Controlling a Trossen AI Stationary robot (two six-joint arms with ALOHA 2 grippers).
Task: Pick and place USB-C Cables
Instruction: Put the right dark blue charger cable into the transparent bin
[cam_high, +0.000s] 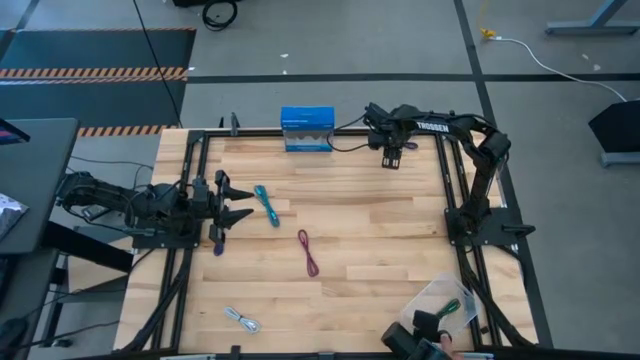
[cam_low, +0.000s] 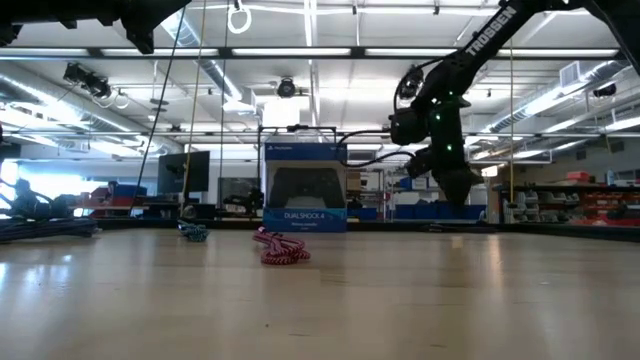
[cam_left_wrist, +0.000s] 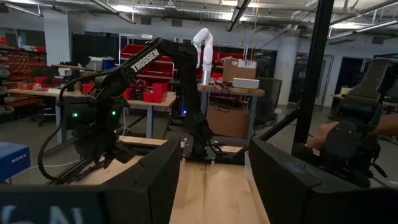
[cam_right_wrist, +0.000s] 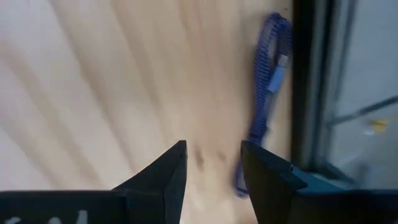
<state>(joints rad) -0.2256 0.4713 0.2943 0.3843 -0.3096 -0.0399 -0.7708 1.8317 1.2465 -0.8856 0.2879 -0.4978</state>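
Blue-purple USB-C cable flat on the wooden table, stretched alongside the dark frame rail, untouched. Just short of it, right gripper above the wood near the far edge, fingers spread, nothing between them; close to the blue box. Teal cable near the left side, maroon cable mid-table, white-grey cable at the near edge, green cable inside the clear tray. Left gripper raised at the left edge, fingers spread wide, empty, beside the teal cable.
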